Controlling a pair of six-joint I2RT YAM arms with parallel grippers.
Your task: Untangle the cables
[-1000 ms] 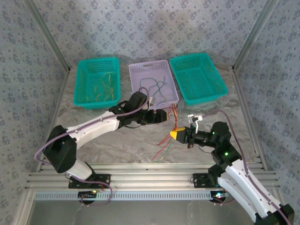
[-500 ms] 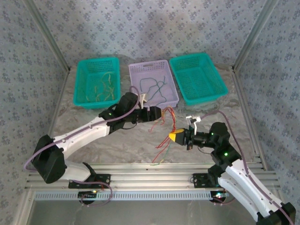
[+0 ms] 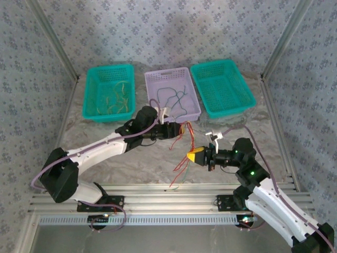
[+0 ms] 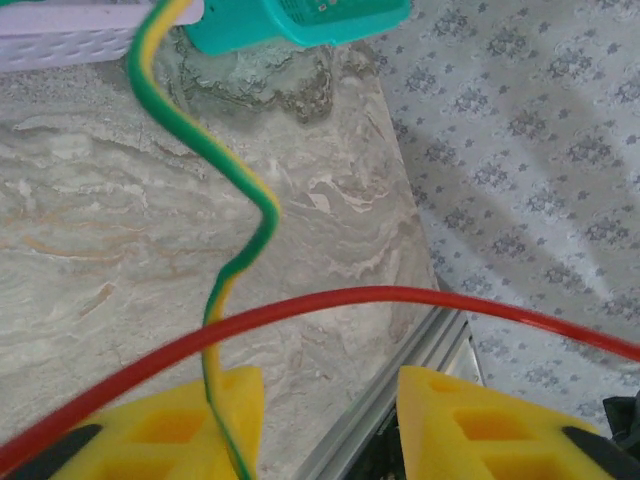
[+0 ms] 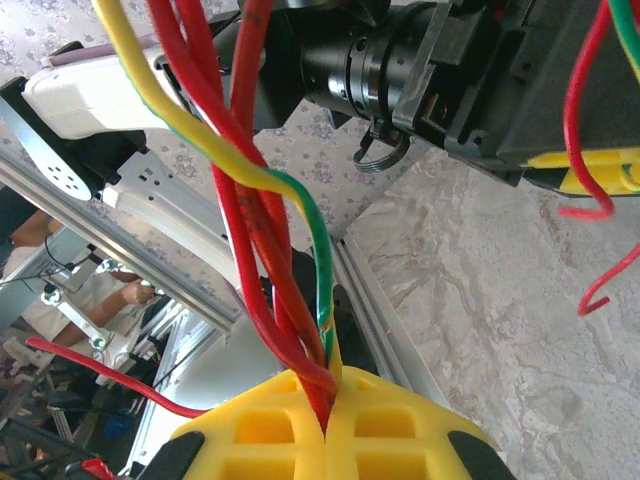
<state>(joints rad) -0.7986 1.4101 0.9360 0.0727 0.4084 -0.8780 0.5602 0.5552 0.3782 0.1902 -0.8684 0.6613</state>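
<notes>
The cables are a twisted bunch of red cables [image 5: 262, 250] with one yellow-green cable [image 5: 300, 195]. My right gripper [image 5: 325, 425] is shut on that bunch, and its yellow jaws meet around the strands. From above, the right gripper [image 3: 190, 155] holds the bunch over the table's middle, and loose red ends [image 3: 178, 169] trail toward the front rail. My left gripper [image 3: 182, 129] is just up-left of it, among the upper strands. In the left wrist view its gripper [image 4: 330, 425] is open: the yellow-green cable [image 4: 250, 205] runs down along the left finger [image 4: 215, 420] and a red cable [image 4: 350, 297] arcs across the gap.
Three baskets stand at the back: a teal basket [image 3: 109, 68] with yellowish wires, a purple basket [image 3: 167, 72] with dark green wires, and another teal basket [image 3: 213, 64]. An aluminium rail [image 3: 158, 200] runs along the front edge.
The left gripper's jaws have narrowed around the upper strands while the arm shifted slightly. The right gripper has drifted a little left and down with the bunch.
</notes>
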